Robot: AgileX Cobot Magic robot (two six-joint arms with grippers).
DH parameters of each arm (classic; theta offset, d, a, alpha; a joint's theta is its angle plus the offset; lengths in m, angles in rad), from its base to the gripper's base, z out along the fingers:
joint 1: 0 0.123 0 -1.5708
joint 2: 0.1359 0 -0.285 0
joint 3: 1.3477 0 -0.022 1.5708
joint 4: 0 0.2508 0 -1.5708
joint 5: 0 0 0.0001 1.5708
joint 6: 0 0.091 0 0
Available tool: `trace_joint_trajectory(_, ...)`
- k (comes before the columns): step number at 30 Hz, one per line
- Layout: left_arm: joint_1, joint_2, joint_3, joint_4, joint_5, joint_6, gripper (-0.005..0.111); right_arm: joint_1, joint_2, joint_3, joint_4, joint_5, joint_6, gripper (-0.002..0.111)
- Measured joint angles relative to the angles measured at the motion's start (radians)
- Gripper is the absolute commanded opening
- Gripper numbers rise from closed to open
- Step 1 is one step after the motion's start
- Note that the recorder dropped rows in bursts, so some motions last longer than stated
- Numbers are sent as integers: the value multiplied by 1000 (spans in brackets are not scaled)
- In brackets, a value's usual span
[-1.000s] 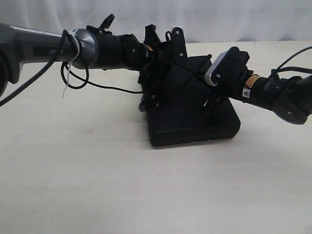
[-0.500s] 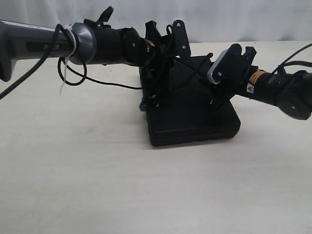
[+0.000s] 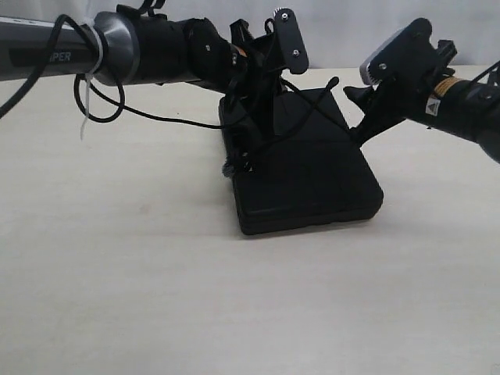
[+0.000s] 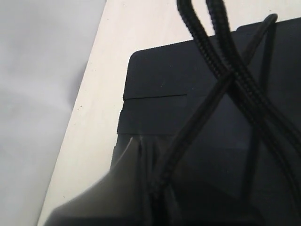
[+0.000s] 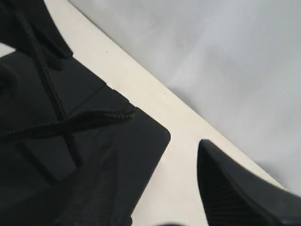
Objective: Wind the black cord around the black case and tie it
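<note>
The black case (image 3: 312,183) lies flat on the table. The black cord (image 3: 301,117) crosses its top, with a free end (image 3: 335,80) sticking up at the far edge and a frayed tuft (image 3: 230,166) at the case's left side. My left gripper (image 3: 254,129) is over the case's left edge, shut on the cord. In the left wrist view two cord strands (image 4: 225,75) cross above the case (image 4: 160,80), and one runs into the left gripper (image 4: 149,155). My right gripper (image 3: 356,117) hangs open beside the case's far right corner. In the right wrist view the gripper (image 5: 157,148) holds nothing; the cord end (image 5: 117,114) lies apart from it on the case (image 5: 141,136).
A thin black cable (image 3: 156,119) loops from the left arm (image 3: 117,51) toward the case, held by a white zip tie (image 3: 87,74). A white backdrop (image 3: 351,23) stands behind the pale table (image 3: 156,273).
My right gripper has risen off the case top and moved up and to the right. My left arm has lifted slightly, raising the cord with it.
</note>
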Motion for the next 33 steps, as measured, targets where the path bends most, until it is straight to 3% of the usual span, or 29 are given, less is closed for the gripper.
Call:
trace_joint_trajectory(6,0,0,0,2,6,-5,0,0,-37,30,-125,-208,238,48)
trace_joint_trajectory(8,0,0,0,2,13,-6,0,2,-26,24,-161,-260,340,41)
trace_joint_trajectory(19,0,-3,0,2,26,-8,0,2,160,-96,-159,-3,376,37)
trace_joint_trajectory(33,0,-3,0,2,26,-8,0,2,167,-112,-159,281,151,37)
